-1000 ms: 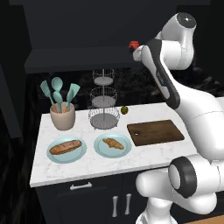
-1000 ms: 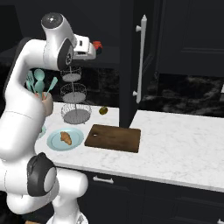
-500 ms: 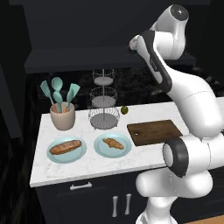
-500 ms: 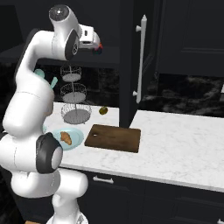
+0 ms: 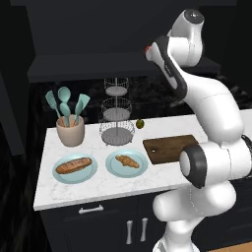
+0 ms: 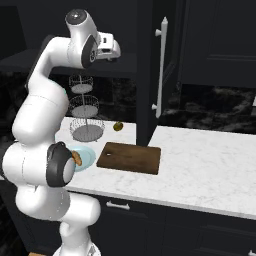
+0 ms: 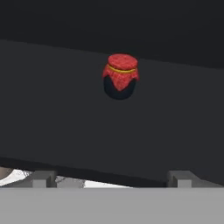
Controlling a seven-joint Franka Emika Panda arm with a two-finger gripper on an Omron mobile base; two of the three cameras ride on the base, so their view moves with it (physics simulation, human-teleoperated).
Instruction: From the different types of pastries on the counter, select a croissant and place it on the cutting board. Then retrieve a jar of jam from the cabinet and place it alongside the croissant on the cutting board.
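Marble counter [image 5: 162,174] was seen low in the left base view, with the croissant [image 5: 127,161] on a blue plate [image 5: 114,168] at centre and the cutting board [image 5: 167,147] bare to its right. Higher up, the gripper [image 7: 112,178] was held wide open, with nothing between the fingertips. Farthest, the jam jar [image 7: 120,76] was seen upright on the cabinet shelf [image 7: 52,105], above centre in the hand view.

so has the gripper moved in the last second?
Yes. In the right base view the gripper has risen further above the tiered wire stand and shifted toward the tall cabinet handle.
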